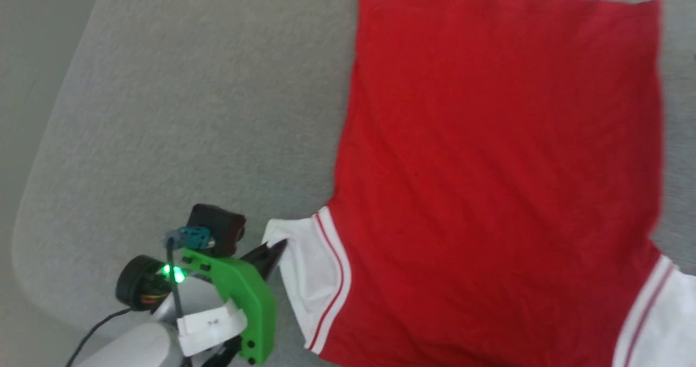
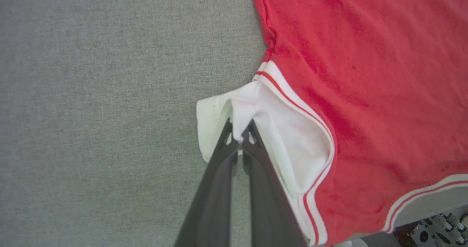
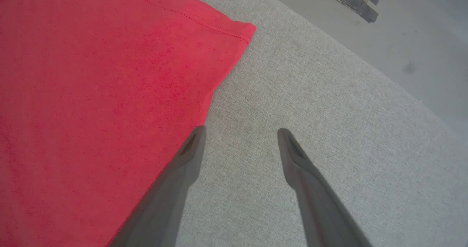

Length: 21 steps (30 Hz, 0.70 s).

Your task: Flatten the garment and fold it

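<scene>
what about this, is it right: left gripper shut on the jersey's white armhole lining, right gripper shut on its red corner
No. The left gripper is shut on the jersey's white armhole lining, but the right gripper is open near its red corner, as the right wrist view shows.

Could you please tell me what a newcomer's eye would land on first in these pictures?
The big red garment lies spread nearly flat on the grey padded surface, filling the right half of the head view. Next comes the left gripper, shut on the white armhole fabric at the garment's near left edge, with its bright green mount behind it. The right gripper hangs open over the grey surface beside a red hem corner.
</scene>
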{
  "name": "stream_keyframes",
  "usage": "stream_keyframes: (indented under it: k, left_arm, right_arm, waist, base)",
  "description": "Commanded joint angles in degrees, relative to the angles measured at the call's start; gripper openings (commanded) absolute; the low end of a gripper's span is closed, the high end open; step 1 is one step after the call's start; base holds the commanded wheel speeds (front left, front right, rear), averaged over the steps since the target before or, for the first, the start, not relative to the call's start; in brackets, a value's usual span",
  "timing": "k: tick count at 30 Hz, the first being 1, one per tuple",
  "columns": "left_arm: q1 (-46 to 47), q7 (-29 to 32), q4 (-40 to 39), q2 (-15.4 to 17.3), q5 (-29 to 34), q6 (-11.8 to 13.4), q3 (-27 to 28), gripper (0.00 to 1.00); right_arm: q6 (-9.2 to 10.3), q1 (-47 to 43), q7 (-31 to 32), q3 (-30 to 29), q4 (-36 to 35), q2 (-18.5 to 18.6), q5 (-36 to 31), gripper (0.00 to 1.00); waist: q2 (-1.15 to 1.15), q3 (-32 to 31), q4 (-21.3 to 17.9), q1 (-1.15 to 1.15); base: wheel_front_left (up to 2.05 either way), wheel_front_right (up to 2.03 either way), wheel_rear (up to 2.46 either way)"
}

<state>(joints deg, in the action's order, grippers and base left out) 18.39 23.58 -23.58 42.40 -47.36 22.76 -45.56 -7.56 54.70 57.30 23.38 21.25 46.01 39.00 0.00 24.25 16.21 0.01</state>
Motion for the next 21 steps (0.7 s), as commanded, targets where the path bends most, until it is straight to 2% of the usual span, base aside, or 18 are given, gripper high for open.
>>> stream_keyframes:
  k: [1,6,11,19,20,21]
  left_arm:
    - [1.3,-0.5,-0.2,-0.9,1.0,0.0,-0.3,0.00]
    - [2.4,-1.7,0.4,-3.2,2.0,-0.5,-1.1,0.00]
    - [3.2,-2.7,0.9,-4.7,2.6,-1.0,-1.7,0.00]
    - [3.4,-3.5,1.8,-5.8,2.8,-1.2,-2.0,0.00]
    - [3.4,-3.6,1.8,-5.9,2.8,-1.2,-2.0,0.00]
    - [3.4,-3.7,2.0,-5.9,2.7,-1.2,-2.0,0.00]
  right_arm:
    - [0.08,1.9,1.2,-0.1,0.7,0.0,-1.1,1.00]
    - [0.08,6.0,4.3,2.7,1.0,2.2,-4.2,1.00]
    - [0.08,8.1,5.7,2.6,3.0,3.9,-5.8,1.00]
    - [0.08,8.0,7.3,3.4,3.4,5.3,-5.9,1.00]
    - [0.08,7.6,7.7,3.7,3.3,5.4,-5.6,0.92]
    - [0.08,7.1,8.3,4.1,3.1,5.5,-5.2,0.23]
  waist:
    - [0.00,6.8,6.9,-0.01]
    - [0.00,9.6,9.4,-0.01]
    - [0.00,11.6,11.0,-0.01]
    - [0.00,13.0,11.9,-0.01]
    - [0.00,13.1,11.8,-0.01]
    - [0.00,13.2,11.8,-0.01]
  base:
    - [0.00,0.00,0.00]
    - [0.00,0.00,0.00]
    - [0.00,0.00,0.00]
    - [0.00,0.00,0.00]
    - [0.00,0.00,0.00]
    - [0.00,0.00,0.00]
